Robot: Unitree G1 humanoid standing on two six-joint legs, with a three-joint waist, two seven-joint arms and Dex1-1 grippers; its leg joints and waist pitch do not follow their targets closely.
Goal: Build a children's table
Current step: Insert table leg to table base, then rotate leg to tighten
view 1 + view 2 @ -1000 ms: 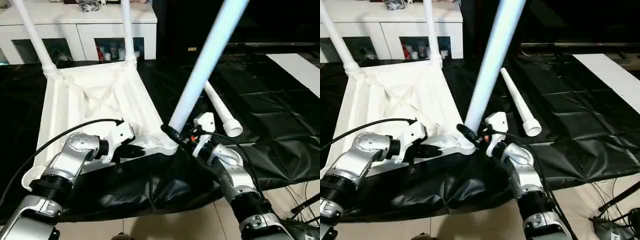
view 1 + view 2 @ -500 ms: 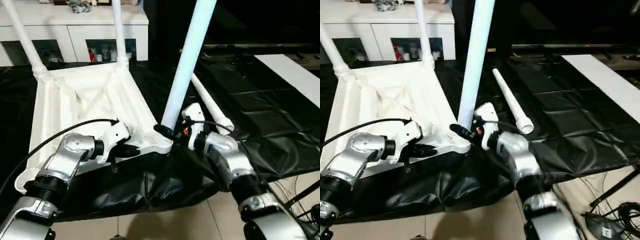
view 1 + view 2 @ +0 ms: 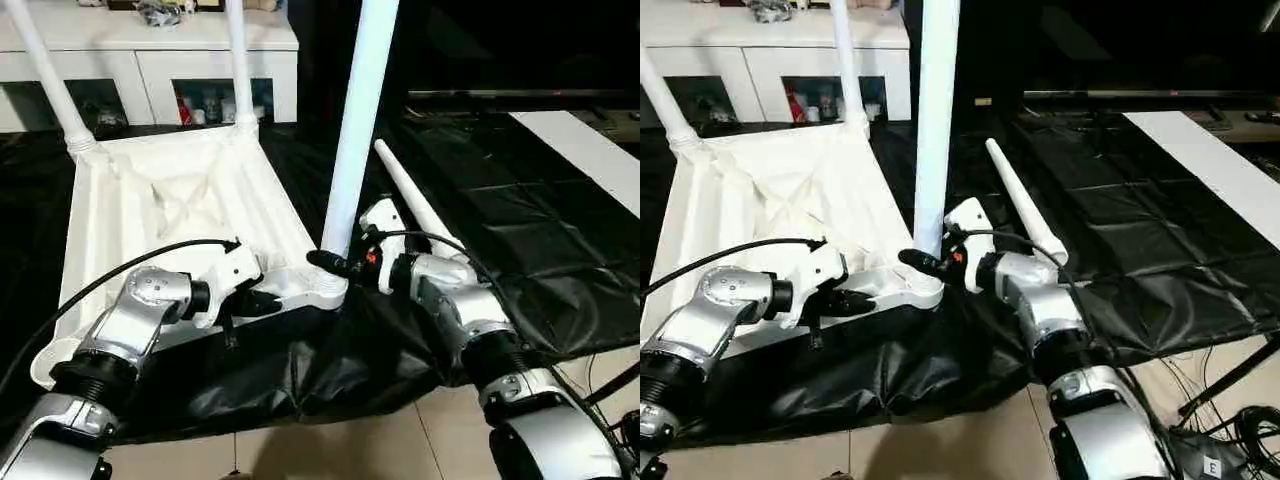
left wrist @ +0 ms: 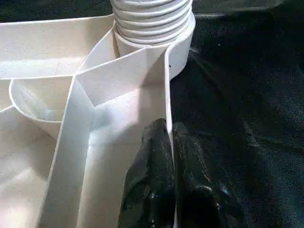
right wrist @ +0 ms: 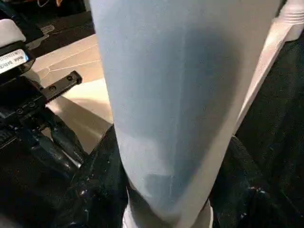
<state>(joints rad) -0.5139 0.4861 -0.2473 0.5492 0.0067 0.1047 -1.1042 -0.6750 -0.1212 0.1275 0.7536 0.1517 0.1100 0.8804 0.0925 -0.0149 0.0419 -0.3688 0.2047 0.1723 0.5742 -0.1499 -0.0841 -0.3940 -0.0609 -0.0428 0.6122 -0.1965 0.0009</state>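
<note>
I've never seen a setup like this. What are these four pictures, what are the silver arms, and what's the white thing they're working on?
The silver arms belong to a humanoid robot. Two pictures come from cameras in its head, looking down; the other two from cameras on its wrists, looking along its black fingers.

On the black-sheeted table lies a children's table top, upside down, ribs showing. Two legs already stand in its far corners.

The left gripper is pinched shut on the top's near rim, steadying it; the left wrist view shows the fingers straddling that thin wall. The right gripper clasps a third leg standing upright at the near corner socket. A fourth leg lies loose on the sheet. Behind stands a white cabinet.
</note>
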